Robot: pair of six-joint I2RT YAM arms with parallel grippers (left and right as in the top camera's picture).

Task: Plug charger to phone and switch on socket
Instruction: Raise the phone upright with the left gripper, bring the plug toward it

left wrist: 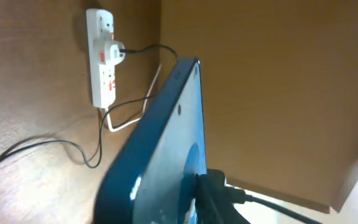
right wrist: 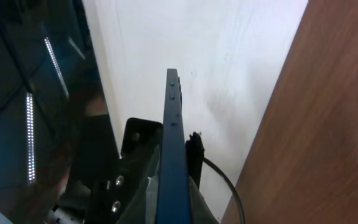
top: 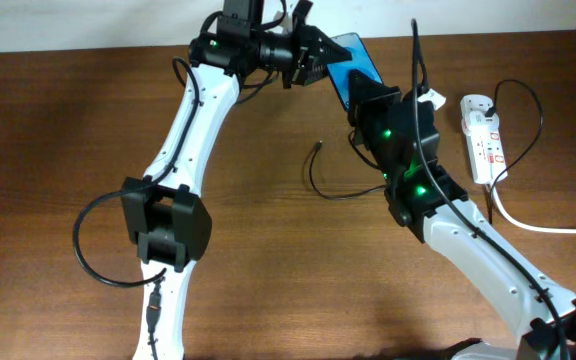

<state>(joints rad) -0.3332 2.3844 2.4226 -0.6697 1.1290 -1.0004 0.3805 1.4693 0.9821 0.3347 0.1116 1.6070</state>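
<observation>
Left gripper [top: 320, 62] closing around the phone [top: 356, 60], a slim, glossy, blue-screened slab held tilted above the wood-grain table [top: 268, 250]. Right gripper [top: 371, 98] just beside the phone, fingers almost closed. Thin black charger [top: 317, 148] tip lies loose on the table near the phone. Narrow white plastic socket [top: 483, 135] lies well to the phone's right.

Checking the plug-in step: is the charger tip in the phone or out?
Out. The charger tip lies loose on the table, apart from the phone; nothing joins the two.
</observation>
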